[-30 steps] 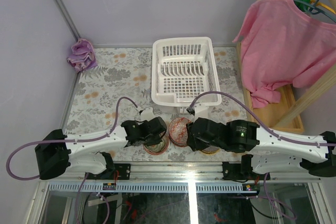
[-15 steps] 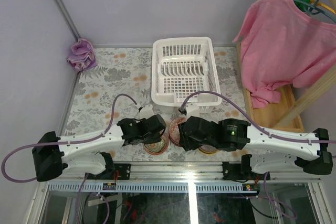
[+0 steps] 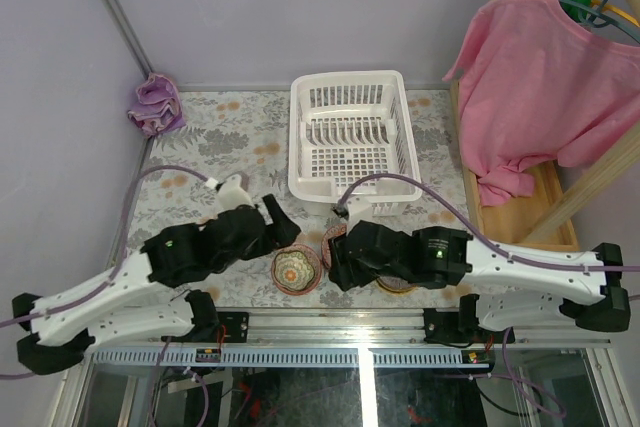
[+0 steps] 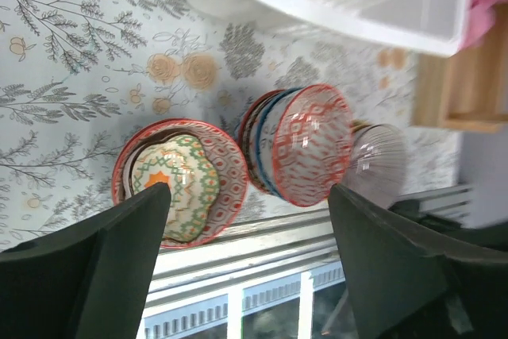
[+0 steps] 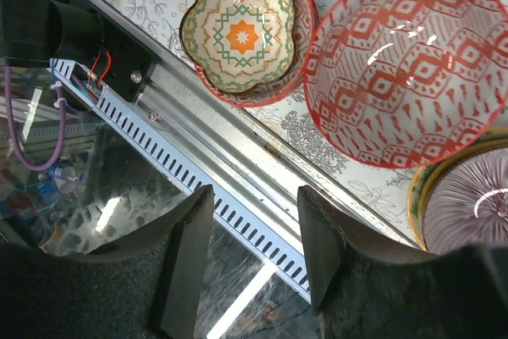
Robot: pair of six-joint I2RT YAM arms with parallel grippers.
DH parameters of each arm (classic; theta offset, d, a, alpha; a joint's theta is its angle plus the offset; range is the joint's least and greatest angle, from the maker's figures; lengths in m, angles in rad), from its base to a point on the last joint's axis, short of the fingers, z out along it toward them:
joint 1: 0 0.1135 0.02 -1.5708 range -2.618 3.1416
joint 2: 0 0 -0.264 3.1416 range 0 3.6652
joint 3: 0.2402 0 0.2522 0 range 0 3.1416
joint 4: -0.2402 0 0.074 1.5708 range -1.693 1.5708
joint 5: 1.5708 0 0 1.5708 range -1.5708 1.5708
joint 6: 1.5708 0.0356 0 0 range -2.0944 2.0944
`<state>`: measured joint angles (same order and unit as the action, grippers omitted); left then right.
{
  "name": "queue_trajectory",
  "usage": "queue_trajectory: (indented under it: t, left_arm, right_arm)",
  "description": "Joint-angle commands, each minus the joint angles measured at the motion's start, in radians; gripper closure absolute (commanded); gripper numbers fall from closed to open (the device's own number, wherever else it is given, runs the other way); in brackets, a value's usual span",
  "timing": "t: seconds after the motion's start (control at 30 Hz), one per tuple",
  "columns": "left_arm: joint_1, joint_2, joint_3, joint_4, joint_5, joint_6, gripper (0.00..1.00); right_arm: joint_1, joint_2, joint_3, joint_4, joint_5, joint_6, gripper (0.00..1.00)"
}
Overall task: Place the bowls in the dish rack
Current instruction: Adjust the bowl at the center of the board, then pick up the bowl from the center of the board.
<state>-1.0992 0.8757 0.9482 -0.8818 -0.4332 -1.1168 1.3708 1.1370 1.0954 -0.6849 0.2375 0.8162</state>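
Red-rimmed bowl stack (image 3: 296, 269) uncovered: my left gripper (image 4: 246, 192) has backed off, spread and empty; right gripper (image 5: 254, 194) spread too, over the table edge (image 5: 258, 147); dish rack (image 3: 349, 132) well apart.

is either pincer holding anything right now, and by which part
Nothing is held: the left pincer and the right pincer are both open, nothing between their fingers.

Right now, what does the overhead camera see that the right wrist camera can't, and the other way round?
Only the overhead view shows the white dish rack, the purple cloth and the pink shirt. Only the right wrist view shows the ribbed purplish bowl, mostly hidden under the right arm from above, and the full inside of the red diamond bowl. Both show the star-patterned bowl nested in a red-rimmed bowl.
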Motion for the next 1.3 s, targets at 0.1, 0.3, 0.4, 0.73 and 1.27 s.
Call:
queue_trajectory:
  t: [0.1,0.3,0.4,0.73,1.27]
  left_arm:
    - [-0.005,-0.191,0.057,-0.150,-0.144,-0.051,0.00]
    - [-0.004,-0.276,0.069,-0.157,-0.170,-0.062,0.00]
    - [-0.005,-0.285,0.083,-0.157,-0.173,-0.053,0.00]
    - [-0.004,-0.332,0.097,-0.163,-0.200,-0.029,0.00]
    - [-0.004,-0.368,0.101,-0.198,-0.213,-0.039,0.00]
  right_arm:
    - [0.008,0.179,0.086,0.117,-0.071,-0.051,0.46]
    - [0.010,0.364,0.180,0.164,-0.123,-0.067,0.48]
    - [0.015,0.431,0.232,0.173,-0.140,-0.072,0.47]
    - [0.049,0.586,0.354,0.135,-0.138,-0.075,0.46]
    - [0.065,0.688,0.447,0.052,-0.064,-0.080,0.48]
